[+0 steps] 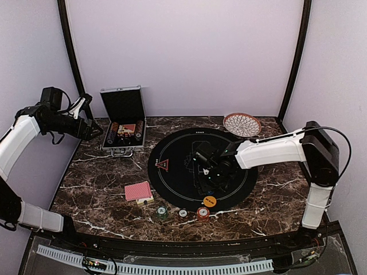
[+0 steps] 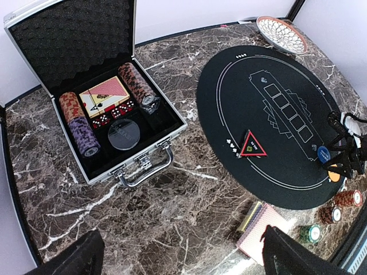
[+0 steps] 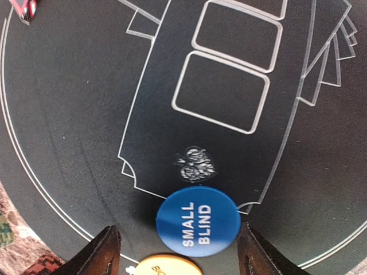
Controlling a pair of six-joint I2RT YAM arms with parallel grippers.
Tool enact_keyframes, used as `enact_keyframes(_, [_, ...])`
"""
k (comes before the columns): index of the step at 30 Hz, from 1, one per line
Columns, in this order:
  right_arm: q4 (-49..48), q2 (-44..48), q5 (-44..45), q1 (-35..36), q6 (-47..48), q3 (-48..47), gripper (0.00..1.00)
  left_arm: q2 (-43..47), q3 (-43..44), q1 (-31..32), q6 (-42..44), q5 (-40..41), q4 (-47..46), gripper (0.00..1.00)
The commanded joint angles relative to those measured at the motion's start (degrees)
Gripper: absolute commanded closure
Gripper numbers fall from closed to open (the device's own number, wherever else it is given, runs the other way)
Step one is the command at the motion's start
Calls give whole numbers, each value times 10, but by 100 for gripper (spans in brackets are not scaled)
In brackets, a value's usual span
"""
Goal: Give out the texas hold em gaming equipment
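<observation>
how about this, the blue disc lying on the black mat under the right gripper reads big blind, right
Not quite. The blue disc lying on the black mat under the right gripper reads SMALL BLIND, not big blind. The right wrist view shows the white lettering plainly.

The bench (image 1: 103, 177) is dark brown marble with white veining. A round black mat (image 1: 178, 172) lies flat on it, directly beneath the right arm's jaws. Beyond those jaws, to their right, sits a round woven dish (image 1: 242, 124). On their near side, just off the mat's edge, stand a green chip stack (image 1: 161, 212), a black chip stack (image 1: 183, 213) and a red chip stack (image 1: 202, 213) in a row. A red-backed card deck (image 1: 138, 191) lies to their left. An open silver case (image 1: 123, 134) rests just right of the left arm's jaws.
</observation>
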State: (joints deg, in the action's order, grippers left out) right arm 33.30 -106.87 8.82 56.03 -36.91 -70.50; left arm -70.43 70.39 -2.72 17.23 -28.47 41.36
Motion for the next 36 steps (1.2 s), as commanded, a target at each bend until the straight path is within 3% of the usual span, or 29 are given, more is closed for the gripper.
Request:
enact_keyframes(1, [8,-21,24,8,-11,-18,31,18,18,1,5,-8,19,1])
enact_keyframes(17, [33,-17,70,10,-22,-8,38,10,24,2,9,-7,18,1])
enact_keyframes(25, [21,-26,51,22,-30,8,39,14,28,2,13,-5,17,1])
enact_keyframes(31, [14,-32,49,28,-45,11,53,11,32,1,16,-3,21,1])
enact_keyframes(36, [27,-35,75,24,-41,0,56,11,33,1,17,-2,23,1])
